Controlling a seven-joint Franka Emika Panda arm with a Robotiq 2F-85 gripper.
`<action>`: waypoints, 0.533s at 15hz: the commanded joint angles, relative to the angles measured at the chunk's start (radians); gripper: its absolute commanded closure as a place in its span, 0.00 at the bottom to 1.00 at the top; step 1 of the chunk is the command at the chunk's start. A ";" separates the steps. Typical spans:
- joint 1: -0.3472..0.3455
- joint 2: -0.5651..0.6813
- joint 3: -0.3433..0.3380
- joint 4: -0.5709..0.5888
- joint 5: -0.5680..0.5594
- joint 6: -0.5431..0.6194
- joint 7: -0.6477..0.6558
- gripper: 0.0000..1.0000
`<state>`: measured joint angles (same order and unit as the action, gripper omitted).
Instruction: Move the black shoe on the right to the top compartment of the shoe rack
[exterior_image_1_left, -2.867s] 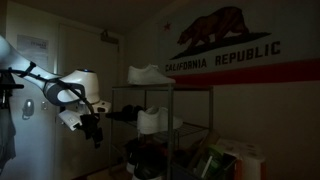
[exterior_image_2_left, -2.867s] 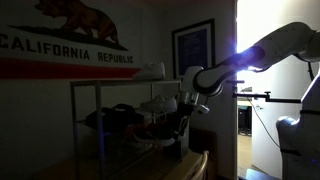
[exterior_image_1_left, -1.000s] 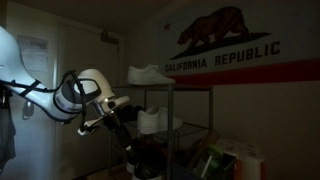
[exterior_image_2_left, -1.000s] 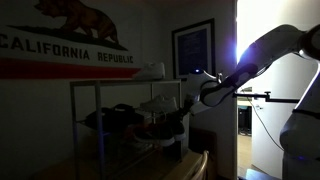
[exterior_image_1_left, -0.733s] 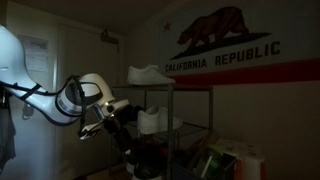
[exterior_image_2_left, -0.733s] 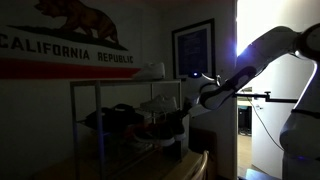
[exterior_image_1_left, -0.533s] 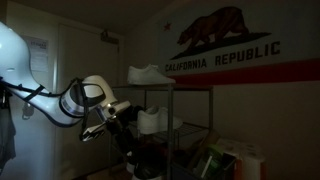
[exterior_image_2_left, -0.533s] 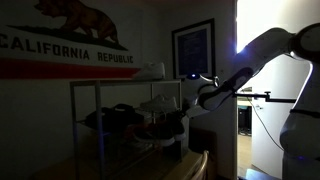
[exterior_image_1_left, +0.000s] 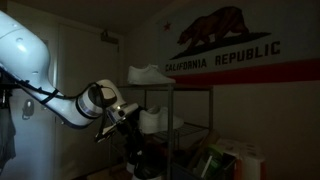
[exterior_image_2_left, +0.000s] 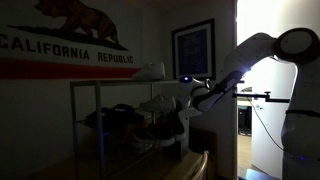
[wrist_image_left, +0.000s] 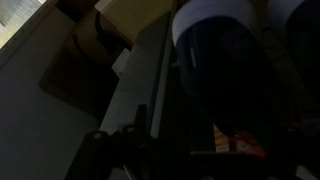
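Observation:
The scene is very dark. The shoe rack (exterior_image_1_left: 190, 110) is a thin wire frame under the flag; it also shows in an exterior view (exterior_image_2_left: 95, 110). The black shoe (wrist_image_left: 225, 70) with its white sole fills the wrist view, close ahead. It sits on the bottom tier at the arm's end of the rack in both exterior views (exterior_image_1_left: 150, 121) (exterior_image_2_left: 160, 106). My gripper (exterior_image_1_left: 127, 122) (exterior_image_2_left: 184, 110) is at that tier, right beside the shoe. Its fingers (wrist_image_left: 150, 140) are dark shapes, and the gap between them is wide open.
An all-white sneaker (exterior_image_1_left: 150, 73) (exterior_image_2_left: 150, 70) lies on the top tier. Darker shoes (exterior_image_2_left: 118, 118) fill the rest of the bottom tier (exterior_image_1_left: 150, 160). Boxes and bags (exterior_image_1_left: 235, 160) stand beside the rack. A framed picture (exterior_image_2_left: 192, 48) hangs behind.
The arm has swung in toward the rack. The gripper has moved from beside the rack's end post up to the shoe on the bottom tier.

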<state>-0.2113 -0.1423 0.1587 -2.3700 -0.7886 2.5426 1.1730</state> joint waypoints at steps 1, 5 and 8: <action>0.054 0.069 -0.048 0.060 -0.058 -0.019 0.068 0.00; 0.092 0.091 -0.091 0.061 -0.068 -0.024 0.082 0.00; 0.109 0.085 -0.108 0.049 -0.062 -0.025 0.072 0.00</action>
<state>-0.1285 -0.0797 0.0752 -2.3332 -0.8300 2.5388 1.2212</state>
